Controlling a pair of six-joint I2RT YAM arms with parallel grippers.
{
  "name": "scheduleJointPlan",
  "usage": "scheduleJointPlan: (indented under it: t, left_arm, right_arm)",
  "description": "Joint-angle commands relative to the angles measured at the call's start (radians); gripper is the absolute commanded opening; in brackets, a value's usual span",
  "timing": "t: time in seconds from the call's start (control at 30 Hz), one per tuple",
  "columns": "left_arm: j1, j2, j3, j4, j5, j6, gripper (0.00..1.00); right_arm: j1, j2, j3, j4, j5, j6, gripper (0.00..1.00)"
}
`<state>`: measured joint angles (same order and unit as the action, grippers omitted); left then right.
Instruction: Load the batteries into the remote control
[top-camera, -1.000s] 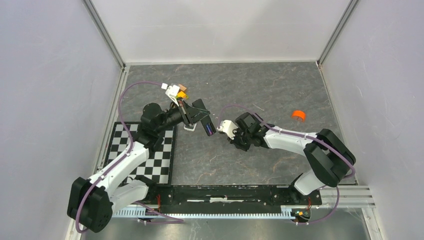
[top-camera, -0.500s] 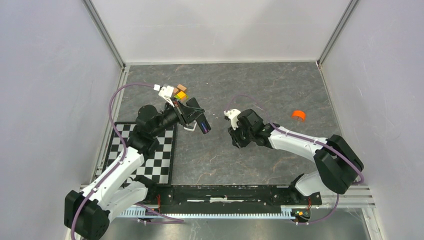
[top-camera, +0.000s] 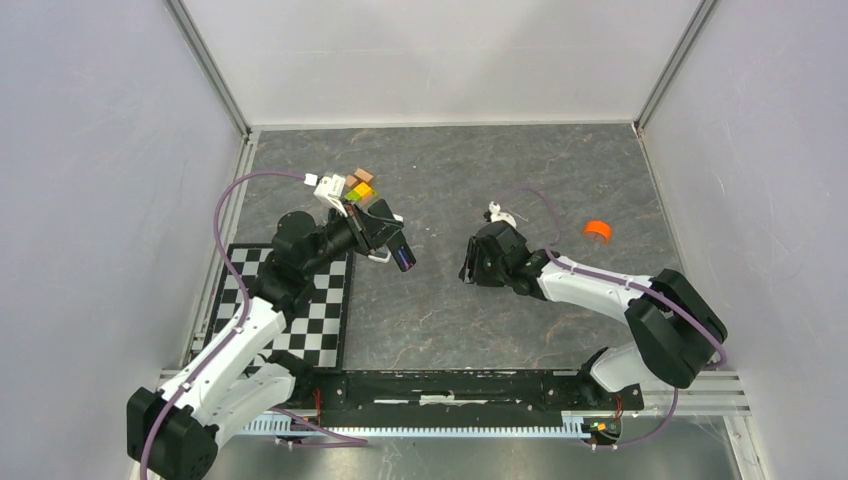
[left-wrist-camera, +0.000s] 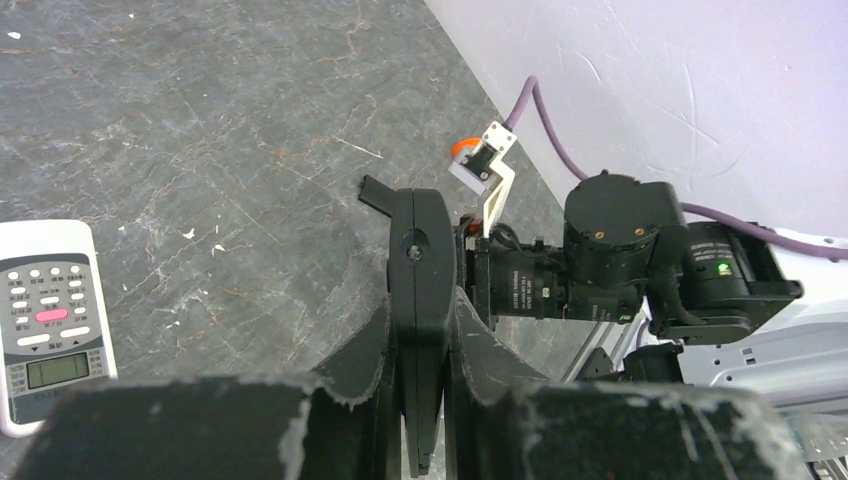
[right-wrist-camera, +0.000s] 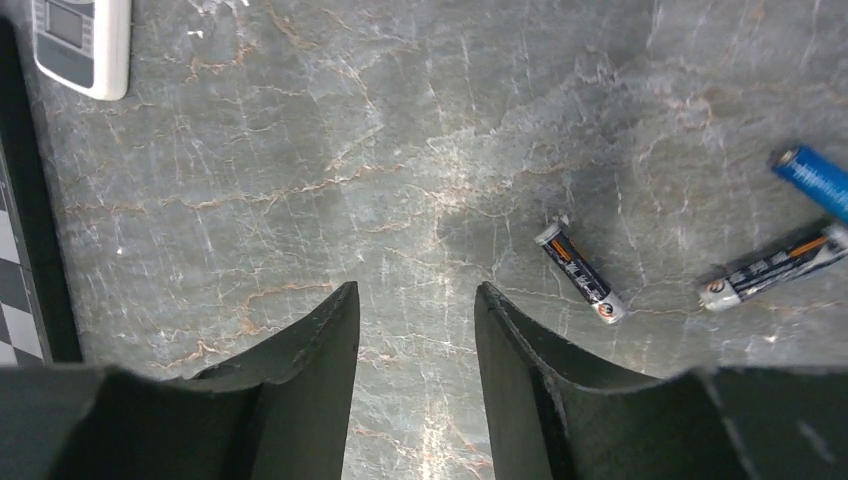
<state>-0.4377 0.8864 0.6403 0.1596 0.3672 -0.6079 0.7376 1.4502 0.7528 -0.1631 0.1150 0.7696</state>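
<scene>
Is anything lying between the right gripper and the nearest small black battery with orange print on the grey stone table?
Nothing visible does. Only bare table separates the open right gripper from the black battery with orange print, which lies just to one side of its fingers.

From above and behind the arms (top-camera: 590, 285) we look down on the whole worktop (top-camera: 560, 180). Our left wrist view sits high, facing across it beyond the remote (left-wrist-camera: 50, 320); our right wrist view hangs close, straight down, sharing that remote.
</scene>
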Motion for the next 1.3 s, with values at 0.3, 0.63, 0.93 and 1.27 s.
scheduleJointPlan:
  t: [0.3,0.63,0.93,1.27]
  left_arm:
    - [0.003,-0.001,0.01,0.221,0.203,-0.013,0.02]
    - [0.003,-0.007,0.006,0.223,0.198,-0.007,0.02]
    - [0.004,0.003,0.018,0.164,0.145,-0.003,0.02]
    - [0.004,0.02,0.026,0.087,0.088,0.008,0.02]
  right_arm:
    - [-0.027,-0.004,-0.112,0.104,0.059,0.256,0.52]
    - [-0.063,-0.058,-0.093,0.174,0.001,-0.003,0.46]
    - [-0.07,-0.033,0.005,-0.007,0.034,-0.436,0.53]
    - [-0.066,0.088,0.1,-0.17,-0.022,-0.735,0.55]
